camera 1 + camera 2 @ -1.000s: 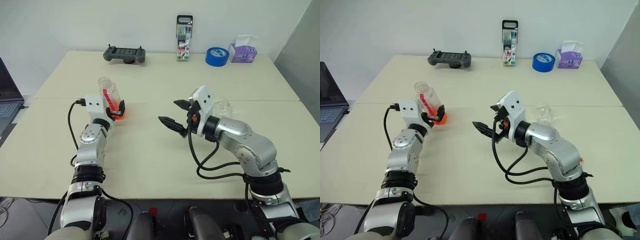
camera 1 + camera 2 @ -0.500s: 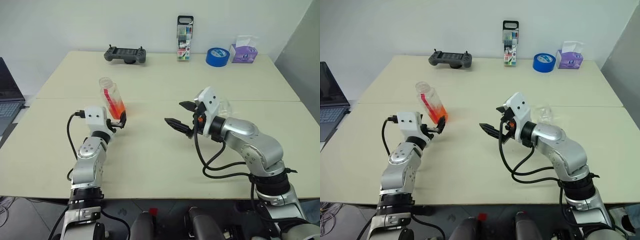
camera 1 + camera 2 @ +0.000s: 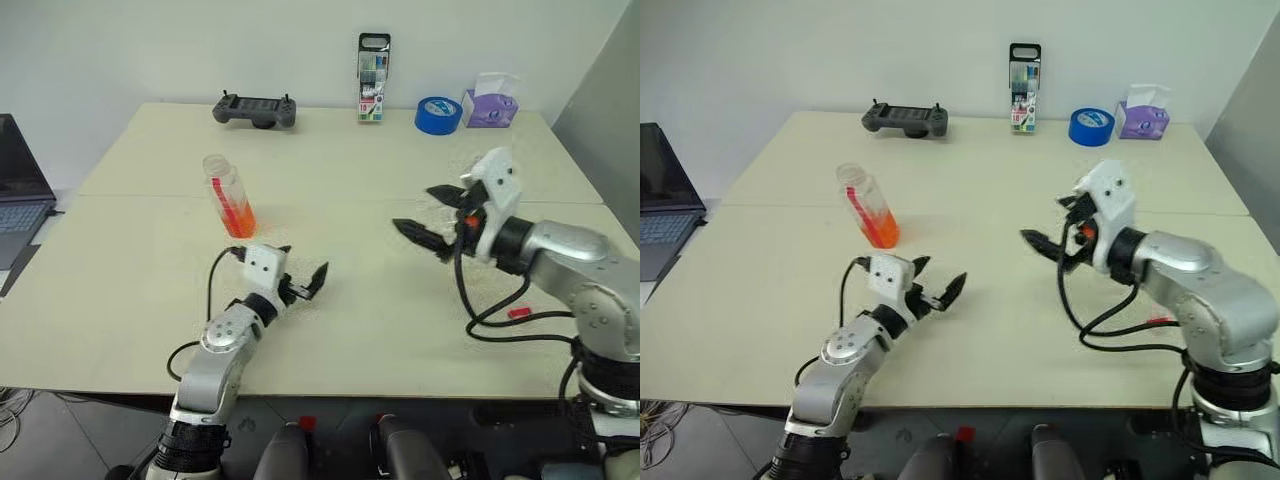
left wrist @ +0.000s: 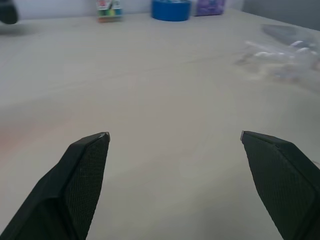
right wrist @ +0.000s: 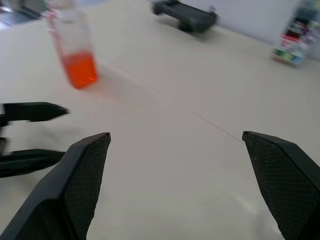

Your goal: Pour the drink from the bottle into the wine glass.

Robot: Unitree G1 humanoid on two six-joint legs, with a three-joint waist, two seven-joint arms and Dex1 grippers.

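The bottle [image 3: 229, 196], uncapped with orange drink low inside, stands upright on the table [image 3: 330, 160] left of centre, while the left gripper [image 3: 300, 285] and right gripper [image 3: 432, 216] hang wide apart and empty, so pouring appears not underway.

The bottle [image 3: 230, 196] stands on the table [image 3: 330, 330], left of centre. Along the far edge, left to right, are set a controller [image 3: 254, 109], marker case [image 3: 372, 78], tape roll [image 3: 436, 114] and tissue box [image 3: 488, 103].

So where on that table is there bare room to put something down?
The widest bare patch lies between the bottle and the right gripper; also the near edge right of the left gripper. The far edge is crowded: controller, pen case, tape, tissues.
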